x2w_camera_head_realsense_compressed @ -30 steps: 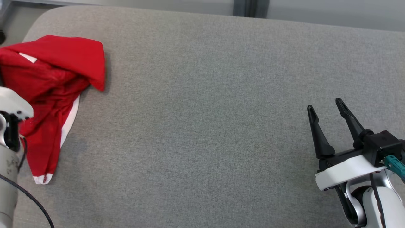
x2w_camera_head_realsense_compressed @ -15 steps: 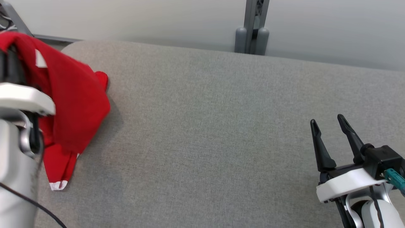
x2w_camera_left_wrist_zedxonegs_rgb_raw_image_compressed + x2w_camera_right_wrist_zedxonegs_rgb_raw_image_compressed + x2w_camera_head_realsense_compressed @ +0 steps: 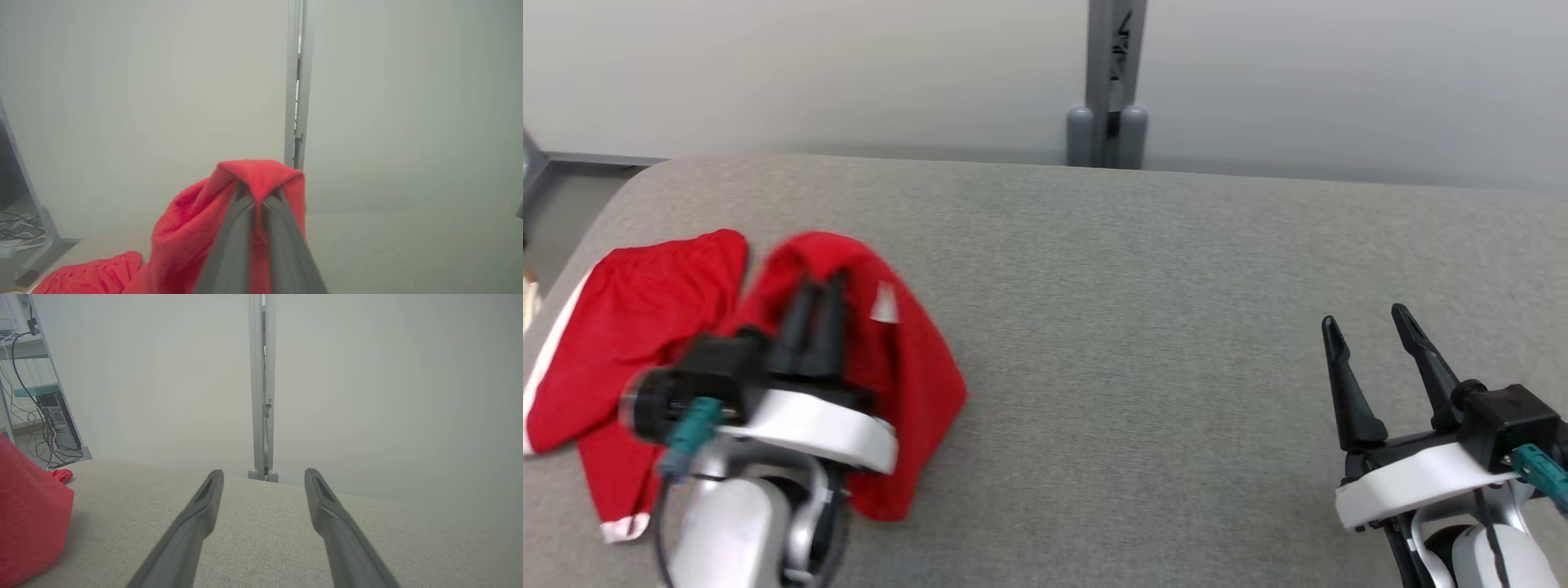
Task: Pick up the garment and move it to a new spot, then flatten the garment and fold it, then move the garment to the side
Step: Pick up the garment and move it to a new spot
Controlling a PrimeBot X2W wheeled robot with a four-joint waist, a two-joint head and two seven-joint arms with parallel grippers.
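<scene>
- Grey fabric-covered surface (image 3: 1160,343), rounded at its far left corner.
- Pale wall (image 3: 768,73) behind it.
- Grey metal post (image 3: 1112,57) upright against the wall, two short cylinders (image 3: 1081,137) at its foot.
- Shelf rack (image 3: 30,390) with trailing cables (image 3: 47,447) and a dark box (image 3: 57,416), far left in the right wrist view.

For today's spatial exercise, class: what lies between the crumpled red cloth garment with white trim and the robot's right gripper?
The stretch is bare: in the head view, plain grey woven upholstery runs from the red garment to the right gripper.

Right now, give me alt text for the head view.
The left gripper, shut, holds a red garment lifted over the left of a grey padded surface, part of it trailing there. The right gripper sits open at the lower right, holding nothing.
</scene>
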